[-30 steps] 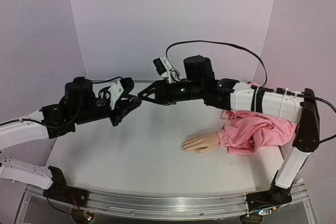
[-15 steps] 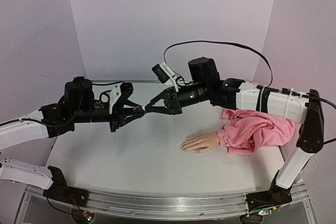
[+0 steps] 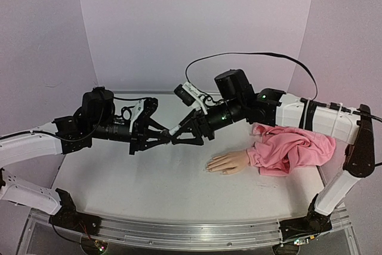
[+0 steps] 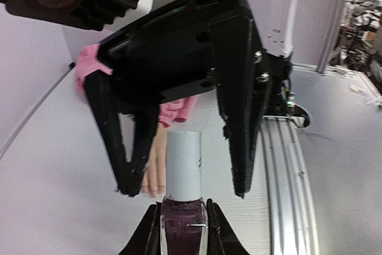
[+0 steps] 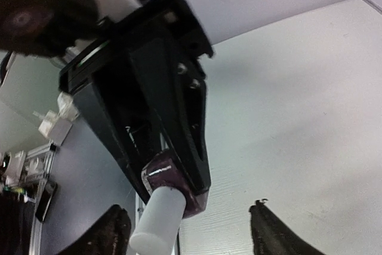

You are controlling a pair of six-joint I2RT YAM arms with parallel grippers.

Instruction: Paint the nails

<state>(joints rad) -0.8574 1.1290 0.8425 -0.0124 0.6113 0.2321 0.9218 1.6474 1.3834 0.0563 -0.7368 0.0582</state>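
My left gripper (image 3: 162,138) is shut on the body of a small dark-purple polish bottle (image 4: 184,228) with a white cap (image 4: 184,162), held in the air above the table's middle. My right gripper (image 3: 181,137) is open, with its fingers (image 4: 237,147) straddling the cap without touching it. In the right wrist view the cap (image 5: 157,222) sits between the open fingertips of my right gripper (image 5: 188,213). The flesh-coloured mannequin hand (image 3: 229,162) lies flat on the table to the right of and below both grippers. Its nails are too small to make out.
The hand's pink sleeve (image 3: 292,150) is bunched at the right under my right arm. The white table (image 3: 137,183) has purple walls on three sides. An aluminium rail (image 3: 179,231) runs along the near edge. A black cable (image 3: 250,55) arcs above the right arm.
Both grippers have moved toward the near side and a little right, staying tip to tip. My right gripper now sits open around the bottle's cap.
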